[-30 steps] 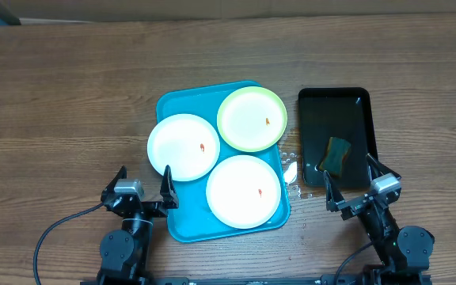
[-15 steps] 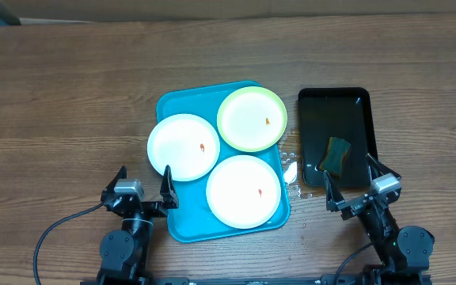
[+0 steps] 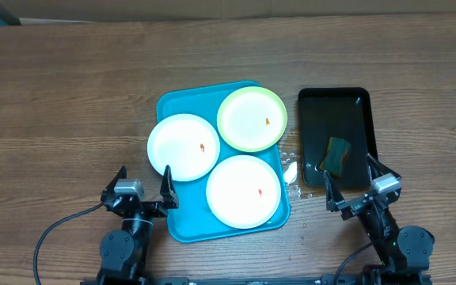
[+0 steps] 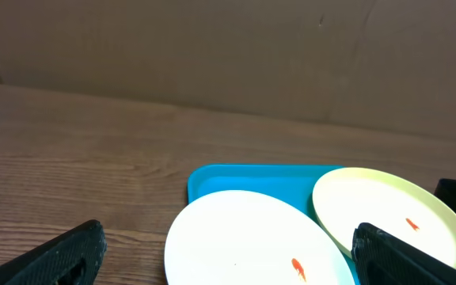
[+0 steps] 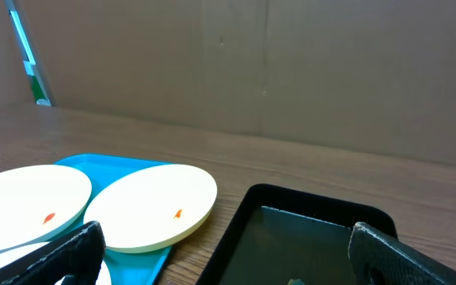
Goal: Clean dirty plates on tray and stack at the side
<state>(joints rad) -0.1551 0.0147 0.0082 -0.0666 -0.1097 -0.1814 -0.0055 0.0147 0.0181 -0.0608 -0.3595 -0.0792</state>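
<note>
Both claws wide open, empty: L claw, R claw. 3 plates on blue tray: white plate just ahead-right of L claw, 2nd white plate further right, green plate farthest. Sponge in black tray sits just ahead of R claw, long axis pointing roughly away from it. R arm nearer, so prob sponge grab first.

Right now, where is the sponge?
In the overhead view the sponge lies inside the black tray, toward its near end, right of the turquoise tray and just ahead of the open right claw.
</note>
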